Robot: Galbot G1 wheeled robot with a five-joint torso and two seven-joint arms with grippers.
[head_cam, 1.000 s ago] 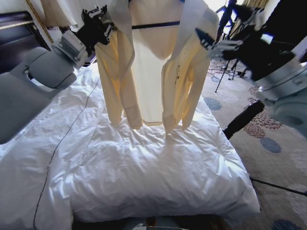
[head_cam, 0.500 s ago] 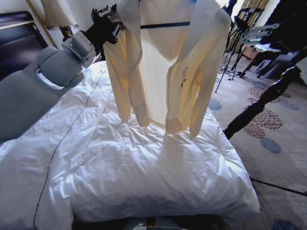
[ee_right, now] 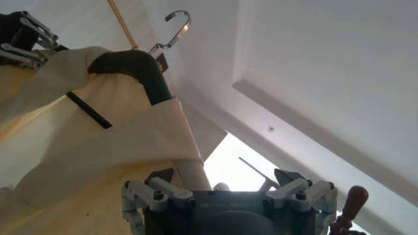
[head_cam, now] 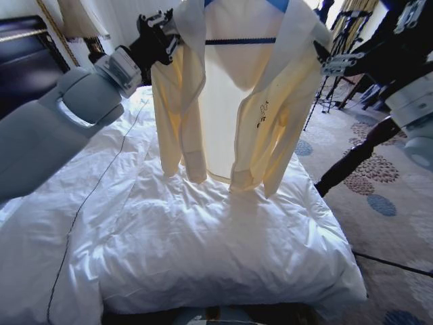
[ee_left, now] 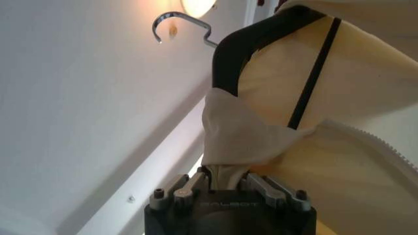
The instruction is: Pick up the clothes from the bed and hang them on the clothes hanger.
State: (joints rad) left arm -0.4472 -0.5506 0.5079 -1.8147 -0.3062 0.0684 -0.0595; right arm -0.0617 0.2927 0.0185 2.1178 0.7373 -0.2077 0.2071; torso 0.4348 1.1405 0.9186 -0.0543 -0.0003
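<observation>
From the head camera, the clothes [head_cam: 230, 101] hang high over the bed [head_cam: 203, 237], draped on the clothes hanger [head_cam: 240, 40], whose dark bottom bar crosses the chest at twelve o'clock. The left gripper [head_cam: 162, 37], at about eleven o'clock, is clamped on the top's shoulder edge. The right gripper [head_cam: 331, 62], at two o'clock, sits just beside the other shoulder — whether it touches the fabric I cannot tell from here.

In the left wrist view, the left gripper [ee_left: 225, 183] has its jaws pinched together on a fold of cream cloth just below the hanger's black arm [ee_left: 242, 44]; the metal hook [ee_left: 179, 24] is free against the ceiling.

In the right wrist view, the right gripper [ee_right: 228, 188] has its jaws spread wide apart, gripping nothing, with the shoulder hem just beside one finger.

The risk, as I judge it: with one side unheld, any tug from the left could slide the thin fabric off the hanger's sloped arm — and the top would drop back onto the duvet.
</observation>
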